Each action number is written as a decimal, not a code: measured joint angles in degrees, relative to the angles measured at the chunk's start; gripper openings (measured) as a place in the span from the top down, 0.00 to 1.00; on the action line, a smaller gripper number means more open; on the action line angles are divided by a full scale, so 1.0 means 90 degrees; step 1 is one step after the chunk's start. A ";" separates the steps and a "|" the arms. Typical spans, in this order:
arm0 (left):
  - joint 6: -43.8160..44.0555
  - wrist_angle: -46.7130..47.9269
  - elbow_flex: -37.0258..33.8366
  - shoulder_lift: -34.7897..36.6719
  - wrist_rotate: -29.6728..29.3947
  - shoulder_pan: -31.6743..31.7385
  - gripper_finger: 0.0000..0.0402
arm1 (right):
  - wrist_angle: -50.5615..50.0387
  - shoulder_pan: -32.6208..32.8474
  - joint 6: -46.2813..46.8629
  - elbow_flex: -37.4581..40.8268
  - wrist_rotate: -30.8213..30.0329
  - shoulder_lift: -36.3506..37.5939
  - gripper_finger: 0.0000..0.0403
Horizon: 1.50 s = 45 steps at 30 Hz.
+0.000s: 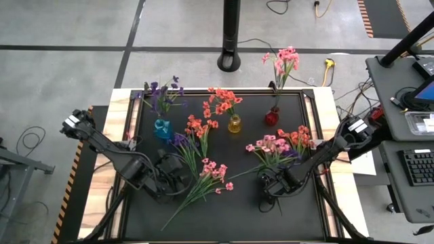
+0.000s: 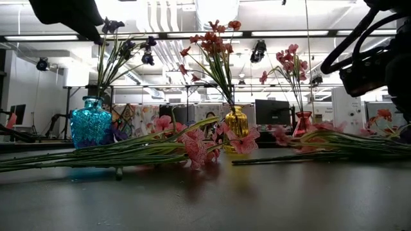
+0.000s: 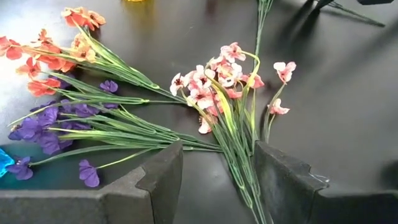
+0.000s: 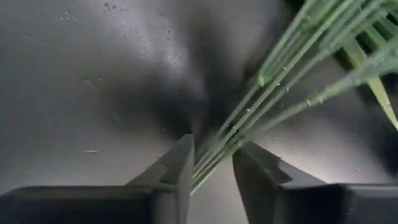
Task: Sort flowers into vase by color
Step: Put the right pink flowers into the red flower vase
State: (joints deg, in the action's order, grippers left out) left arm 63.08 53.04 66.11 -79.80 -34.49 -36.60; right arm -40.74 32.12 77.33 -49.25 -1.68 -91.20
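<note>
Three vases stand at the back: a blue vase [image 1: 163, 129] with purple flowers, a yellow vase [image 1: 234, 124] with orange-red ones and a red vase [image 1: 271, 116] with pink ones. Loose sprays lie flat on the black mat: an orange-red and purple bunch [image 1: 193, 135], a pink spray [image 1: 211, 173] and a pink and orange bunch [image 1: 278, 145]. My left gripper [image 3: 217, 149] hangs open above the pink spray's stems [image 3: 239, 168] and clear of them. My right gripper [image 4: 213, 149] is down at the mat, partly open around the right bunch's green stems. My right gripper has several thin green stems [image 4: 217, 152] of the loose bunch between its two fingers, well away from the blossoms, which are outside its wrist view. The fingers come from above, pointing down, and lie across the stems. The stems lie low over the mat.
The mat's near right part is bare. The table's wooden edges [image 1: 122, 122] frame the mat. A black pole's base [image 1: 230, 62] stands on the floor beyond the far edge, and a desk with a keyboard [image 1: 417, 166] is to the right.
</note>
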 joint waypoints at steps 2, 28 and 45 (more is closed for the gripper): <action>0.0024 0.0009 0.0000 -0.0024 -0.0091 0.0000 0.55 | 0.0009 0.0000 0.0001 0.0002 0.0001 0.0000 0.82; 0.0025 0.0017 -0.0012 -0.0037 -0.0126 0.0000 0.55 | -0.0349 0.0028 -0.1046 -0.0108 -0.1119 0.2000 0.97; -0.0096 0.0012 -0.0015 -0.0052 -0.0480 0.0000 0.55 | 0.3799 -0.0354 -0.5153 0.0877 -0.3935 0.3705 0.97</action>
State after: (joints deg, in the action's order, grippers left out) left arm 62.22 53.15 65.98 -80.27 -38.80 -36.60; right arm -6.55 28.94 30.95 -41.36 -37.10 -57.86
